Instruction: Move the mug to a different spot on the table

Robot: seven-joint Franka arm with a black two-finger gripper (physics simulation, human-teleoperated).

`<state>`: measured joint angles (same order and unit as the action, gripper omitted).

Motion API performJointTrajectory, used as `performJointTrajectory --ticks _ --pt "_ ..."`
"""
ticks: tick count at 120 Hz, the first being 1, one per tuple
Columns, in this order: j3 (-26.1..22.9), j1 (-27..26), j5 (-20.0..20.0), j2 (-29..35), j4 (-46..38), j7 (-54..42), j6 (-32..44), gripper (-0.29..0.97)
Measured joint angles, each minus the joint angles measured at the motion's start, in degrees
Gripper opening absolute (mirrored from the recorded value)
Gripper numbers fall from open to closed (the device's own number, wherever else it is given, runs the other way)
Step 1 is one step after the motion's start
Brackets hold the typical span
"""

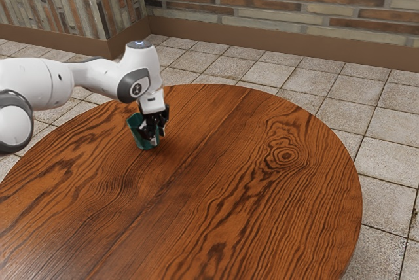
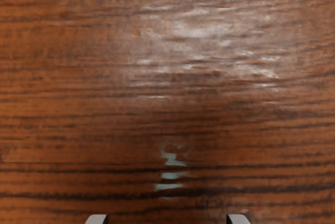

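Teal mug [image 1: 139,131] sat upright on round wood table [image 1: 262,188], toward the exterior view's left, near the far edge. Gripper [image 1: 156,132] was down at the mug's side facing the exterior view's right, overlapping its rim; contact unclear. In wrist view the fingertips [image 2: 97,219] stood wide apart w/ just tabletop btwn them, so jaws were spread, nothing clamped. Tiled floor [image 1: 386,129] around the table.

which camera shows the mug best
The exterior view. There the teal mug stands upright on the round wooden table, with the gripper close at its side toward the exterior view's right. The wrist view offers faint teal streaks on the wood grain, perhaps the mug's reflection; I cannot tell.
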<state>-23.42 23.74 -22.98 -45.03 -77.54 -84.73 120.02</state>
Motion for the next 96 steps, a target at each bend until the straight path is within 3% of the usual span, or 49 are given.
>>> performJointTrajectory --ticks 35,72,96 --pt "0.2 -1.1 -0.4 0.1 0.0 -0.8 -0.1 0.10" --pt "2.1 -2.9 -3.8 0.3 0.1 0.0 -0.5 0.07" --pt "6.3 -8.9 -6.0 1.4 0.0 1.5 -0.7 0.06"
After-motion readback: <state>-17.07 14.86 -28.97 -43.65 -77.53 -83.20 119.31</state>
